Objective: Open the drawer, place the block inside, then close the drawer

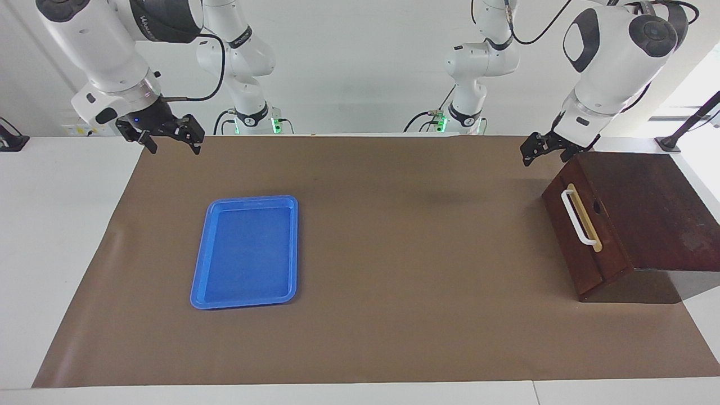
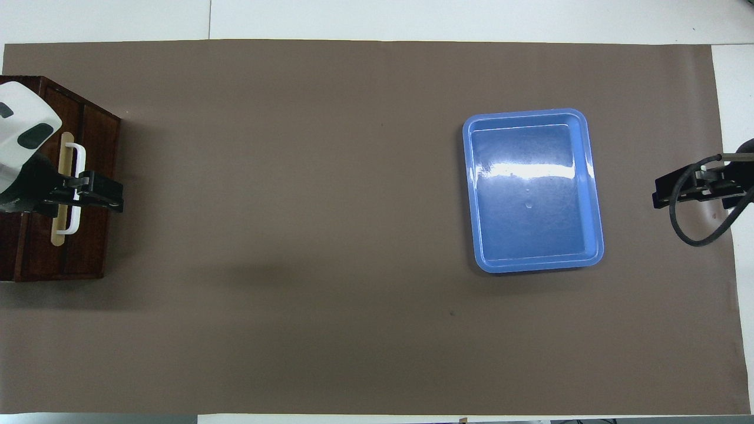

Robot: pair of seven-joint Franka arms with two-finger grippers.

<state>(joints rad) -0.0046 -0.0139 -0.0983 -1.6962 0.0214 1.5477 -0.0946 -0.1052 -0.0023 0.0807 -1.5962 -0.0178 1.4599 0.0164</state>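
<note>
The drawer [image 1: 568, 242] is shut in its dark wooden box [image 1: 641, 208] at the left arm's end of the table, and its white bar handle [image 1: 578, 216] faces the table's middle. It also shows in the overhead view [image 2: 97, 247]. The yellow block is not in view. My left gripper [image 1: 544, 156] is open and empty, raised in front of the drawer; in the overhead view [image 2: 112, 199] it covers the handle [image 2: 76, 171]. My right gripper [image 1: 171, 147] is open and empty, raised over the mat at the right arm's end, and shows in the overhead view [image 2: 660, 197].
A flat blue plastic tray [image 1: 253, 199] lies empty on the brown mat [image 1: 394, 253] toward the right arm's end; it also shows in the overhead view [image 2: 530, 113]. White table surface borders the mat on all sides.
</note>
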